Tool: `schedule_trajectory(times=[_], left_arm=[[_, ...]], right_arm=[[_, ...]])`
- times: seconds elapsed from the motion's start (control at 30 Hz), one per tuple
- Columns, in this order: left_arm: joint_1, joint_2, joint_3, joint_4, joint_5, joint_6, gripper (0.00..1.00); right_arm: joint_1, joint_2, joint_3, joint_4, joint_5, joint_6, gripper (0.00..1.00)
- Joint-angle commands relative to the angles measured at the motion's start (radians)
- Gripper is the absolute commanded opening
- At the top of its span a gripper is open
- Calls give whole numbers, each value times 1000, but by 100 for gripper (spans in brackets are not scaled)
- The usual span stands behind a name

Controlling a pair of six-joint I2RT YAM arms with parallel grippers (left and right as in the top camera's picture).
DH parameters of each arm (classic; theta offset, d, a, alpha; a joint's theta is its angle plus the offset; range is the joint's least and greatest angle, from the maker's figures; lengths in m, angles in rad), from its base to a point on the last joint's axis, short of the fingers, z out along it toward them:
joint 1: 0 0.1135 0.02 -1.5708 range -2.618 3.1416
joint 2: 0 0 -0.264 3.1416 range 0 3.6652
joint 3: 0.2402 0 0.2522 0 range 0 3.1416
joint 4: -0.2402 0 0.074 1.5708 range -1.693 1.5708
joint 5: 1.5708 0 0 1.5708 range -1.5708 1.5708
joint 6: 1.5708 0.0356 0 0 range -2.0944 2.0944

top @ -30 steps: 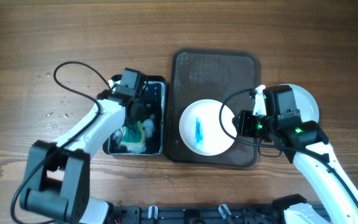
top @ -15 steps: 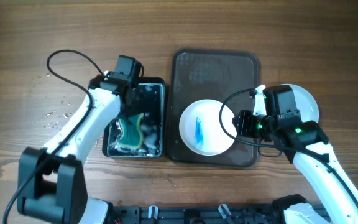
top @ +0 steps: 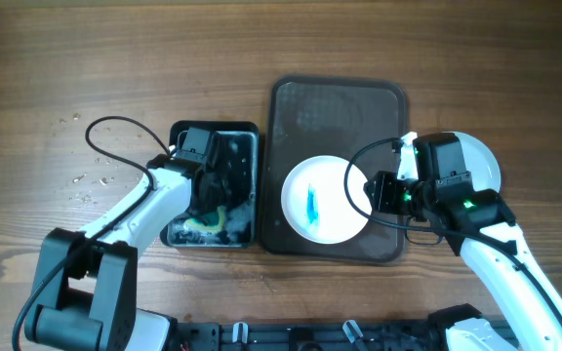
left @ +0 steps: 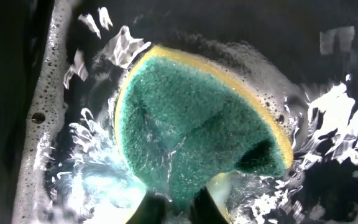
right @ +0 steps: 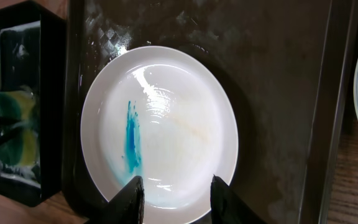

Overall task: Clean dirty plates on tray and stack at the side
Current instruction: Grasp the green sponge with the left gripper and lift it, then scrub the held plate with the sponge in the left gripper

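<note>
Green sponge looks clamped in left gripper, though foam obscures it. Drain before lifting, then wipe blue smear off plate. Right gripper jaws apart well above rim: steady it.

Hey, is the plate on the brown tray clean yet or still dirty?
Still dirty: the plate lying on the tray carries a blue smear left of its centre.

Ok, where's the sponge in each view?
Overhead: sponge low in the black tray, left of centre.
Left wrist: sponge fills mid-frame, in suds.
Right wrist: sponge at the far left edge.
Shared landmark: the black tray, around it in all three.
</note>
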Motion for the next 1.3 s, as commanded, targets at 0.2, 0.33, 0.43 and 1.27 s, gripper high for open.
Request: schedule_trajectory(times=[0.2,0.33,0.43,1.27], left_arm=[[-32,-11,447,-349,114,63,4],[-117,-11,583,-379,207,75,4],[-203,-1,579,-326,218,55,4],[-434,521,575,-269,-490,-203,4]], right_arm=[[-1,16,16,3,184,111,39],[-1,107,14,4,168,69,30],[-1,234,14,18,94,-27,39],[-1,518,14,174,112,66,4]])
